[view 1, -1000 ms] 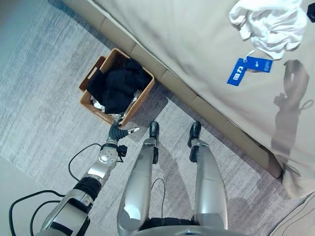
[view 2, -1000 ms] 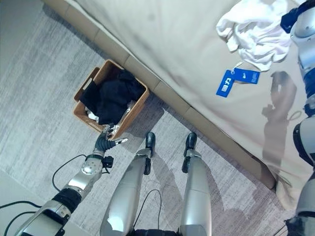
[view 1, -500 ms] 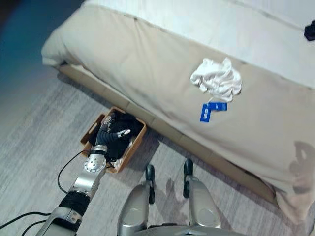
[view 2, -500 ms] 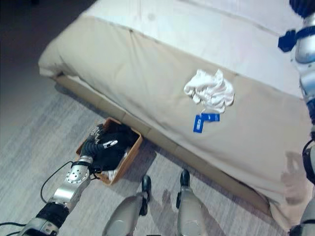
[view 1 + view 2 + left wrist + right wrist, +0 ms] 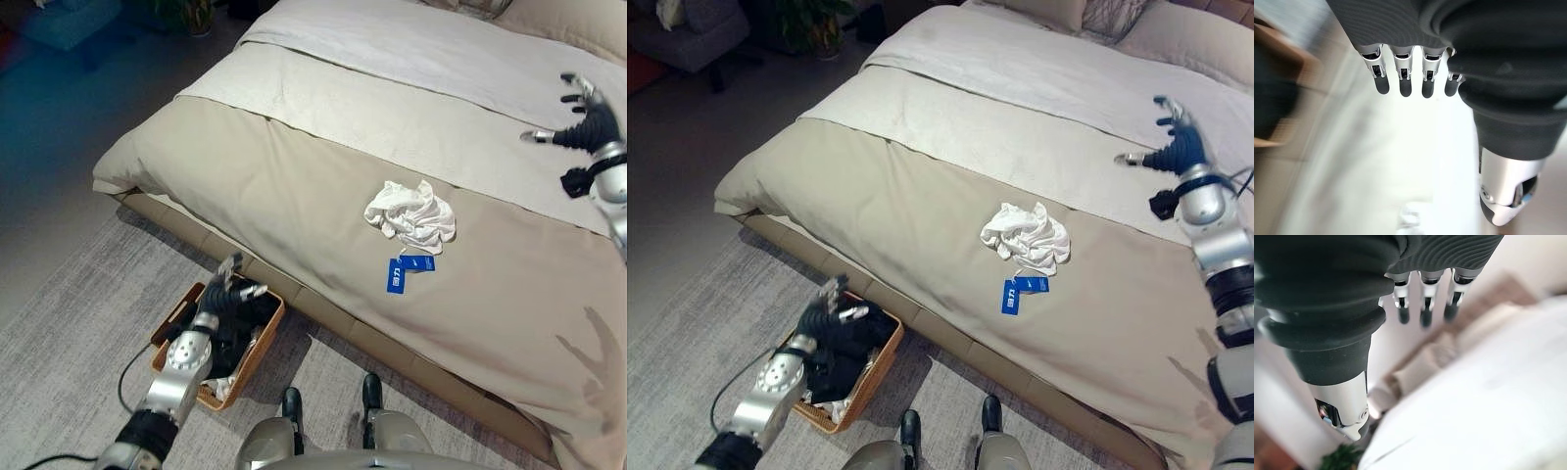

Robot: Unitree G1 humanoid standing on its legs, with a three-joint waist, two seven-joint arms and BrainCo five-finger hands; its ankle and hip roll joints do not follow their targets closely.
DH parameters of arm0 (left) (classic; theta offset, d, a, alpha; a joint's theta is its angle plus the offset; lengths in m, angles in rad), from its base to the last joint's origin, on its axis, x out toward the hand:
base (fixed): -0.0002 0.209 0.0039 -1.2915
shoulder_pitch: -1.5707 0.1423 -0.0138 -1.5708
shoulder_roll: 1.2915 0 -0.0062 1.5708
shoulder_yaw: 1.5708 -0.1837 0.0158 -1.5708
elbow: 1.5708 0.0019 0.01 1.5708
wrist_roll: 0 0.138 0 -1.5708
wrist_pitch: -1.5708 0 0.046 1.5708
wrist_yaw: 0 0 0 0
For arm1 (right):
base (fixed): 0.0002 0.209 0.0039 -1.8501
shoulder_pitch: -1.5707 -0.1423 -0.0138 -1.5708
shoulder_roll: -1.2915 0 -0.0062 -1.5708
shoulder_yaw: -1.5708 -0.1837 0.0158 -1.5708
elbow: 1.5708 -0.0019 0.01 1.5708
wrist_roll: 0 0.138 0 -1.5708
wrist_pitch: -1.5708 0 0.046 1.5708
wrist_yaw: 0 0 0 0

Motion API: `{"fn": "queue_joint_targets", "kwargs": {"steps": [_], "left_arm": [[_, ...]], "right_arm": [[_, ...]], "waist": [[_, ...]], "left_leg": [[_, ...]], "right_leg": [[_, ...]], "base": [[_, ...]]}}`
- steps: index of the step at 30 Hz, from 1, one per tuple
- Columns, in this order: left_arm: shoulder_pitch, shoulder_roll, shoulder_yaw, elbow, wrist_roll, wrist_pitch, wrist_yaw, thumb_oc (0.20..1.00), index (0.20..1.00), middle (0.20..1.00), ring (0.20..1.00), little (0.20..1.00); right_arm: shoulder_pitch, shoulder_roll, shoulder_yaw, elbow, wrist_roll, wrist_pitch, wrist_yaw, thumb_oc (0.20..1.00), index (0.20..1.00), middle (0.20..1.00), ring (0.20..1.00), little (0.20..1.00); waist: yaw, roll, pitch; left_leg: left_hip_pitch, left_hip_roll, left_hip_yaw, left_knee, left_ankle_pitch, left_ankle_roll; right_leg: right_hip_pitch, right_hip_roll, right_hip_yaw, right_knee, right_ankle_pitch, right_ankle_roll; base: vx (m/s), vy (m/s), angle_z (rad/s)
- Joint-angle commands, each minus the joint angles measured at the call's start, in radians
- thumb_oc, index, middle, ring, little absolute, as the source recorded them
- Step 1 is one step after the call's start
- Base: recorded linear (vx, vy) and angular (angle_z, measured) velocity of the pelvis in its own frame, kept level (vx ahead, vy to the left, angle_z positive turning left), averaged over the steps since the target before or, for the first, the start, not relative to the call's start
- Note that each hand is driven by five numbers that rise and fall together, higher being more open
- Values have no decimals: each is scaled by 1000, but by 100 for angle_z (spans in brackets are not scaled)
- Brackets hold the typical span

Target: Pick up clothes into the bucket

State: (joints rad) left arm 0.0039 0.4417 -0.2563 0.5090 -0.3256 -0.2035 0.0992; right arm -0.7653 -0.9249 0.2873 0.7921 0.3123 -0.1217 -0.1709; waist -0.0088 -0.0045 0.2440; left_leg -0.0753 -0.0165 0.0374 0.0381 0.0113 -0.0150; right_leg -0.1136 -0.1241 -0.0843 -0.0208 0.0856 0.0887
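Note:
A crumpled white garment [image 5: 410, 212] lies in the middle of the beige bed cover, with a blue tag [image 5: 403, 273] beside it. A brown woven basket [image 5: 260, 338] stands on the floor against the bed's side and holds dark clothes [image 5: 854, 343]. My left hand [image 5: 224, 292] hovers open just above the basket, holding nothing. My right hand [image 5: 583, 116] is raised over the far right of the bed, well beyond the white garment, fingers spread and empty. In the wrist views, the left hand's fingers [image 5: 1401, 81] and the right hand's fingers [image 5: 1424, 311] are straight.
The bed [image 5: 294, 166] spans most of the scene, with a white sheet [image 5: 1038, 88] further back and pillows [image 5: 1117, 20] at the head. A grey carpet [image 5: 69, 313] covers the floor around the basket. A chair [image 5: 696, 29] stands at the far left.
The camera has tilted up, bringing the whole bed into sight. My left hand has lifted from beside the basket to above it. My right hand has come into view over the bed.

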Motion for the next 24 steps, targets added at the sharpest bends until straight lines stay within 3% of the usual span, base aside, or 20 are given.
{"fn": "queue_joint_targets", "kwargs": {"steps": [1, 6, 9, 18, 22, 23, 24], "left_arm": [[22, 1, 17, 46, 63, -3, 17, 1000, 1000, 1000, 1000, 1000], [59, -13, 54, 232, 99, 21, 49, 1000, 1000, 1000, 1000, 1000], [75, -22, 67, 305, 100, 29, 84, 1000, 1000, 1000, 1000, 1000], [58, -49, 50, 347, 61, 27, 137, 1000, 1000, 1000, 1000, 1000], [27, -58, -9, 319, 68, 20, 146, 1000, 1000, 1000, 1000, 1000], [5, -49, -53, 282, 69, 12, 141, 1000, 1000, 1000, 1000, 1000], [-7, -48, -67, 258, 63, 9, 140, 1000, 1000, 1000, 1000, 1000]], "right_arm": [[-38, 1, -67, -16, 92, -57, -65, 1000, 1000, 1000, 1000, 1000], [-54, -11, -83, 73, 1, -38, -118, 1000, 1000, 1000, 1000, 1000], [-81, -35, -47, 148, -144, 1, -170, 1000, 1000, 1000, 1000, 1000], [-185, -50, 46, 318, -294, 58, -234, 1000, 1000, 1000, 1000, 1000], [-263, -54, 164, 377, -400, 80, -232, 1000, 1000, 1000, 1000, 1000], [-319, -60, 249, 422, -456, 99, -205, 1000, 1000, 1000, 1000, 1000], [-352, -58, 270, 446, -463, 105, -202, 1000, 1000, 1000, 1000, 1000]], "waist": [[50, -15, 27], [79, 9, 92], [101, 23, 147], [124, 47, 221], [121, 54, 255], [121, 54, 270], [118, 59, 276]], "left_leg": [[-126, -4, -57, 96, -19, -45], [-219, -16, -87, 163, -20, -38], [-309, -31, -115, 252, -39, -28], [-443, -50, -151, 326, -40, -23], [-473, -50, -153, 332, -34, -22], [-474, -49, -160, 338, -59, -27], [-493, -49, -160, 325, -24, -26]], "right_leg": [[-73, -29, -39, 100, -33, 39], [-171, -34, -46, 209, -67, 27], [-255, -50, -55, 330, -114, 12], [-387, -71, -65, 447, -154, -1], [-431, -75, -60, 482, -162, -1], [-442, -75, -52, 505, -193, 5], [-460, -78, -60, 496, -162, 0]], "base": [[-52, 49, 17], [-55, 30, 19], [-19, -1, 33], [-18, -15, 27], [-14, -9, 0], [-46, -32, 0], [-58, -52, 4]]}}
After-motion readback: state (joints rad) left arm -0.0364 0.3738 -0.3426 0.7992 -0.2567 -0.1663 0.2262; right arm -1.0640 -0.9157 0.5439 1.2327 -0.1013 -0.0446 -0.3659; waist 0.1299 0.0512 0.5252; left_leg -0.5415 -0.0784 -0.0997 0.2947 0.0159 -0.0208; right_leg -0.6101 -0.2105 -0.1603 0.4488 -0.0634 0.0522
